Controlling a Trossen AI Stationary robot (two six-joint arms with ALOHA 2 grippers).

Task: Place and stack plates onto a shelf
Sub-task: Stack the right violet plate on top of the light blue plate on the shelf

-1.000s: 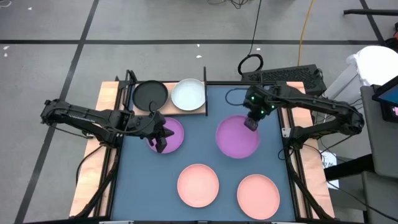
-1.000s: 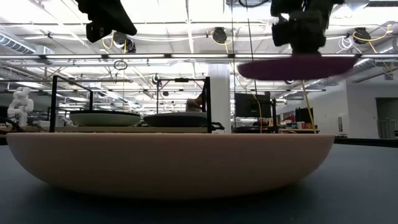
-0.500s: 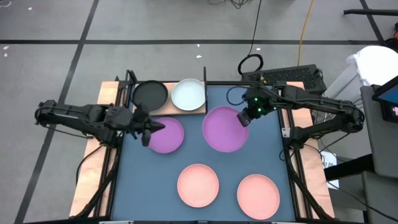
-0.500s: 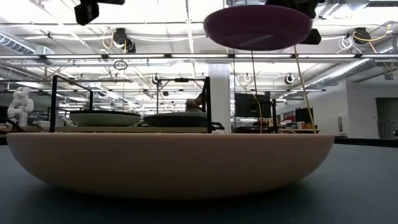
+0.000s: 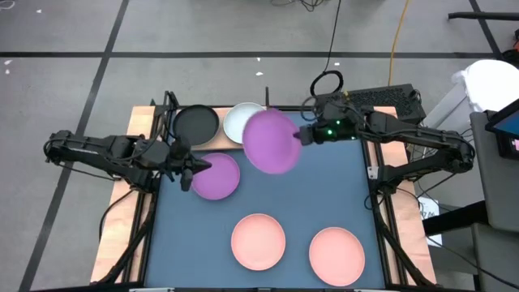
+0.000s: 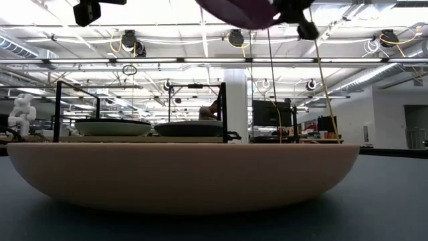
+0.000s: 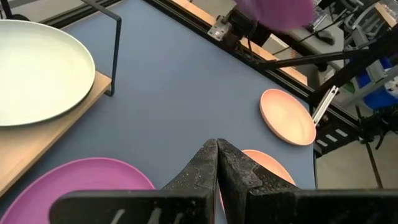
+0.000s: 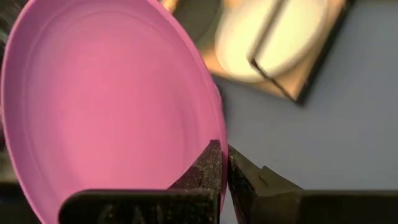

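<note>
My right gripper (image 5: 304,135) is shut on a purple plate (image 5: 271,141) and holds it in the air over the shelf's right end. The light-wood shelf (image 5: 261,146) carries a black plate (image 5: 197,124) and a whitish plate (image 5: 240,122), which the held plate partly covers in the high view. A second purple plate (image 5: 216,176) lies flat on the blue-grey mat. My left gripper (image 5: 188,168), shut (image 7: 217,149), hovers at that plate's left rim. Two salmon plates (image 5: 258,241) (image 5: 336,253) rest on the mat's near part. My right gripper pinches the purple plate's rim (image 8: 214,134) between its two fingers, one on the inner face and one on the underside. The fingers slant down from the table's right. The plate (image 6: 237,10) is lifted clear and tilted, reaching out leftward from the fingers.
The shelf's thin black posts (image 5: 267,101) stand at its ends; one crosses the whitish plate (image 8: 273,37) in the right wrist view. Bare mat (image 5: 324,186) lies between the shelf and the salmon plates. A salmon plate (image 6: 184,175) fills the low view's foreground.
My right gripper has raised the purple plate off the mat and swung it toward the far left, so that it overlaps the whitish plate on the shelf; the plate has tipped. My left gripper has drawn back toward the table's left, off the other purple plate, and risen.
</note>
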